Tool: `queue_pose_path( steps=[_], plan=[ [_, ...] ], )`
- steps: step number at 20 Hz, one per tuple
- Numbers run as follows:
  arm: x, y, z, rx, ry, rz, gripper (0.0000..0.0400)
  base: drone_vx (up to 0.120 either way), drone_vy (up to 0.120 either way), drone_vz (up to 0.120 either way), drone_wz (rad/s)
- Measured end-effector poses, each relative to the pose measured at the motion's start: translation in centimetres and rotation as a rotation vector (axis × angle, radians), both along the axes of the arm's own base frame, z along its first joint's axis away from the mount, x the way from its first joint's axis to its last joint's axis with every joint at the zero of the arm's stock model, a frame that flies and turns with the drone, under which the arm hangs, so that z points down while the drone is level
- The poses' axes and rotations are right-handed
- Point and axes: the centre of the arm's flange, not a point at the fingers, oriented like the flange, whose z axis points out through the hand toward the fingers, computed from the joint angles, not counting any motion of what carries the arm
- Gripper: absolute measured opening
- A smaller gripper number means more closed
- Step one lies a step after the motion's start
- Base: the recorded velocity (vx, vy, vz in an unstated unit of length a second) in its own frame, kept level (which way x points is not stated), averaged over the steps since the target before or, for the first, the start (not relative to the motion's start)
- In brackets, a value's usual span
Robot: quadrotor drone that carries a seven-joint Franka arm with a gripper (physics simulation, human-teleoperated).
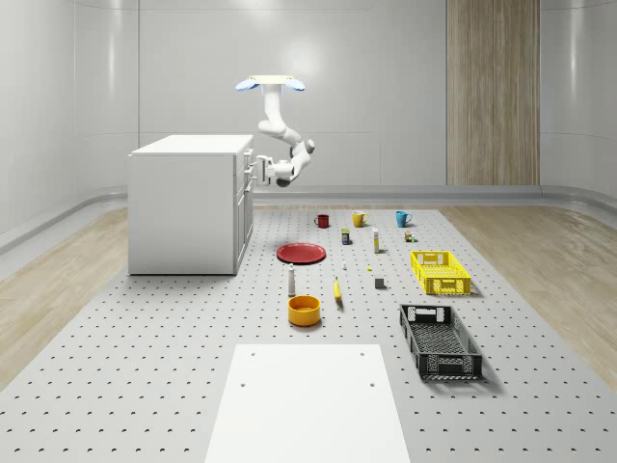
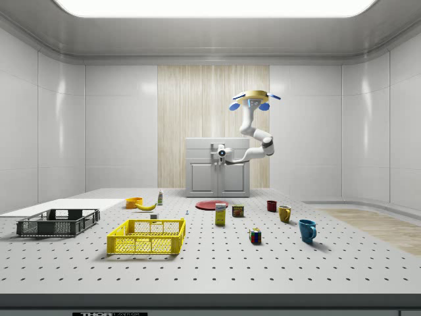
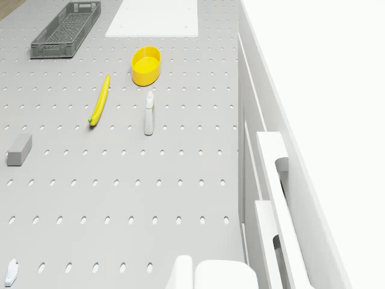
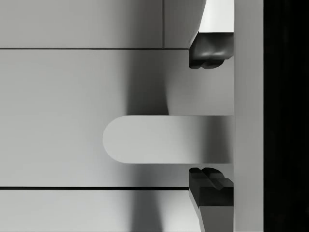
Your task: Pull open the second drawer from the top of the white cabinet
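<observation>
The tool (image 4: 210,116) is released: in the wrist view its two pads (image 4: 208,55) stand at 12 and 6 o'clock of the drawer handle (image 4: 159,139), straddling it. The 6 o'clock pad is just beside the handle; the 12 o'clock pad is clearly apart from it. No grip is made.

Status: the approach and alignment appear complete. Closing on the handle and pulling remain. The second drawer (image 4: 58,116) shows thin seam lines above and below its face, and judged from these it is not yet drawn out.

The whole-scene view places the tool (image 1: 258,174) against the front of the white cabinet (image 1: 183,207), with the drone (image 1: 271,85) hovering at about 1 o'clock of the cabinet, over the bench (image 1: 145,367). The red plate (image 1: 301,253) lies at 4 o'clock of the cabinet.

The side view gives the arm's bent reach to the cabinet face. The drone view adds the bench items along the cabinet front: a yellow bowl (image 3: 146,65) and a banana (image 3: 100,100).
</observation>
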Motion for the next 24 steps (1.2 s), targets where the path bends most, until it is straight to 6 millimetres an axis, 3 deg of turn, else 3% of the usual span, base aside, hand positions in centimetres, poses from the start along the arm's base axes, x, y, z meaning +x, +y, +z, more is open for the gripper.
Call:
queue_pose_path(
  steps=[6,9,12,13,17,18,24],
  plan=[
    [0.0,0.0,-0.2,0.0,-0.001,0.0,0.03,0.0,0.0,0.0,0.0],
    [0.0,0.0,-0.2,0.0,-0.001,0.0,0.0195,0.0,0.0,0.0,0.0],
    [0.1,0.0,-0.4,0.0,-0.016,0.0,0.0154,0.0,0.0,0.0,0.0],
    [-0.1,-0.1,-0.1,-0.008,0.002,0.001,0.0175,0.0,0.0,0.0,0.0],
    [0.0,-0.6,-0.2,-0.013,0.011,0.001,0.0161,0.0,0.0,0.0,0.0],
    [-0.3,-0.8,0.3,-0.026,0.054,0.0,0.0208,0.0,0.0,0.0,0.0],
    [0.1,-1.3,-0.6,-0.014,-0.029,0.001,0.0151,0.0,0.0,0.0,0.0]
  ],
)
